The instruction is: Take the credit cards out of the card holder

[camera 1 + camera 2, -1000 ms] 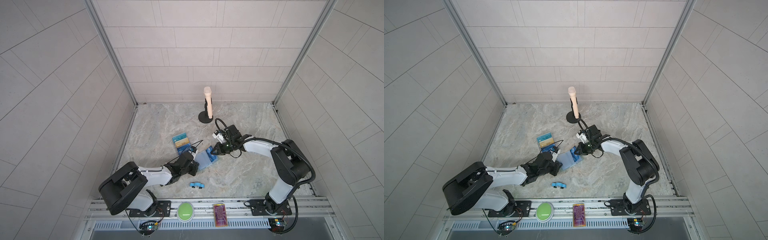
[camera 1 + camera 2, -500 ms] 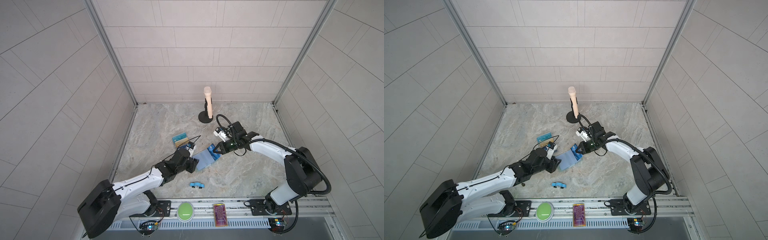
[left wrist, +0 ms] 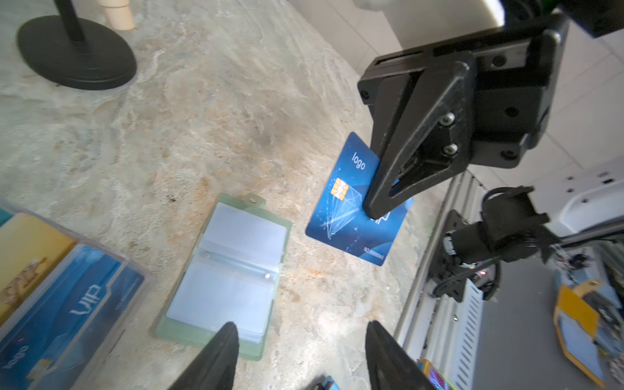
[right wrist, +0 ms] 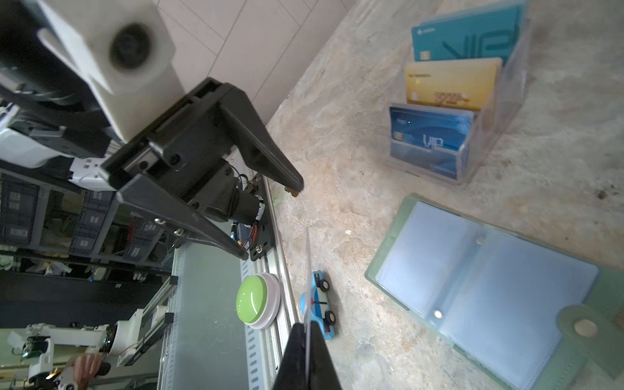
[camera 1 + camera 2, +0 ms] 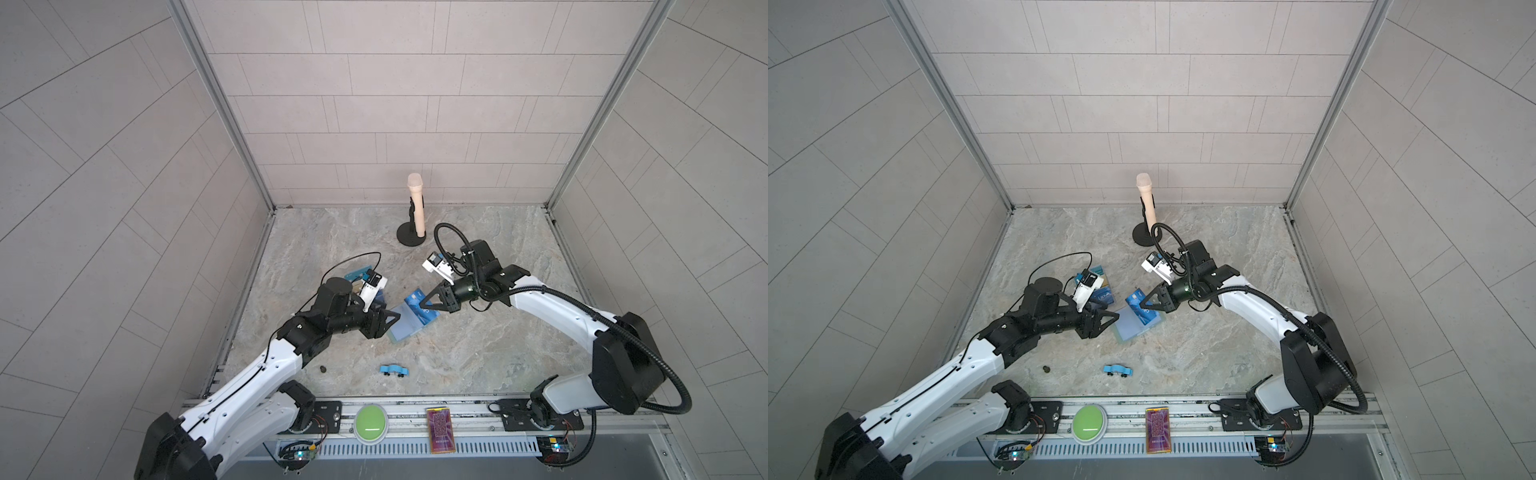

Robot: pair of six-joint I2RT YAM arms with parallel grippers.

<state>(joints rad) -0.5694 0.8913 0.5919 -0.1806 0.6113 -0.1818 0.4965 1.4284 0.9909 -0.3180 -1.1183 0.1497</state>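
**A thin grip on the card, and two arms close together**

The right tool (image 3: 374, 209) is pressed together on a blue card (image 3: 344, 216). It pinches the card from one long edge to about its middle, but most of the card stands free. The card seems to be lifted off the tabletop (image 3: 236, 118), just beside the card holder (image 3: 233, 266). The holder lies open and flat near the middle of the tabletop, with its pale pages facing up. I cannot tell if more cards sit in the sleeves. The left tool (image 3: 300, 354) is spread and empty, and its tips hover at one edge of the holder.

I see three dangers from here. First, the grip is narrow, so a quick move or a small bump may turn the card or let it slide out. Second, the clear stand (image 4: 516, 67) with other cards is on the left arm's side. If the card goes there, the right arm must pass close to the left tool and may hit it. Third, nothing presses the holder down. If a tool pulls at a sleeve, the light holder will probably drag along or fold shut.
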